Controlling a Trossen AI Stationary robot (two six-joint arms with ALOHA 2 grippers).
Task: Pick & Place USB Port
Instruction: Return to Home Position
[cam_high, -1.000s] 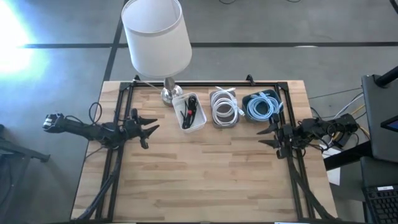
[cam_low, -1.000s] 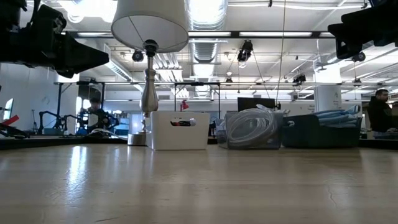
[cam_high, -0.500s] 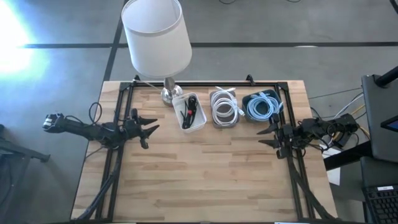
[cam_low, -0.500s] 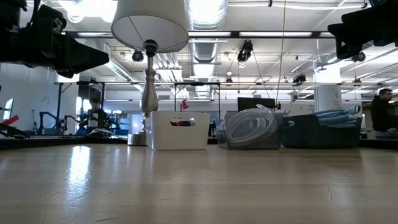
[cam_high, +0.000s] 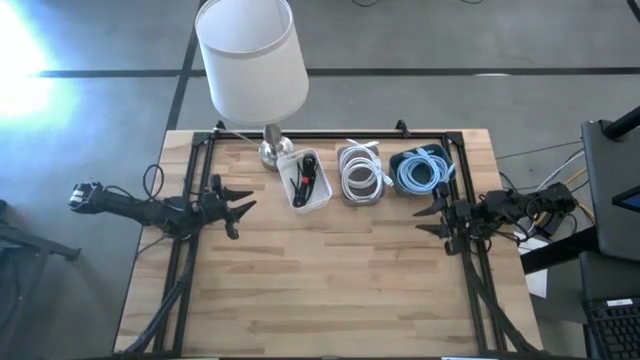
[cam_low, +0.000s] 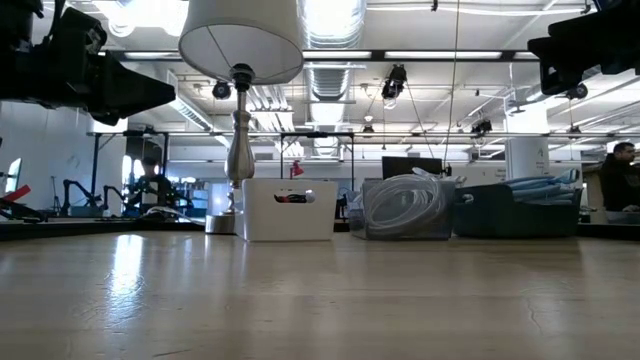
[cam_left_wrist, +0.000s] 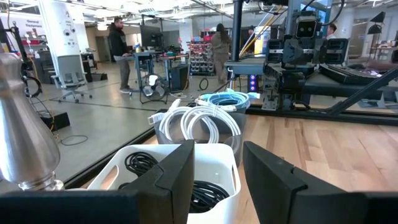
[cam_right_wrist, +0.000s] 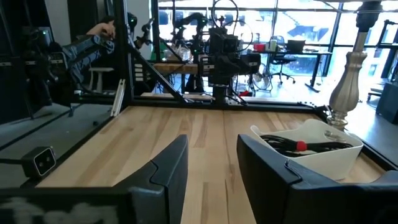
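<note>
While over opposite sides of the table (cam_high: 330, 290), left end effector (cam_high: 240, 215) and right end effector (cam_high: 424, 222), both open, empty.

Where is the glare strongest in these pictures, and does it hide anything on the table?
High view: white glare washes out the floor at the upper left corner, off the table, hiding nothing on it. Low view: ceiling lights burn white beside the lamp and streak the table at left. Right wrist view: windows glow bright behind.
</note>
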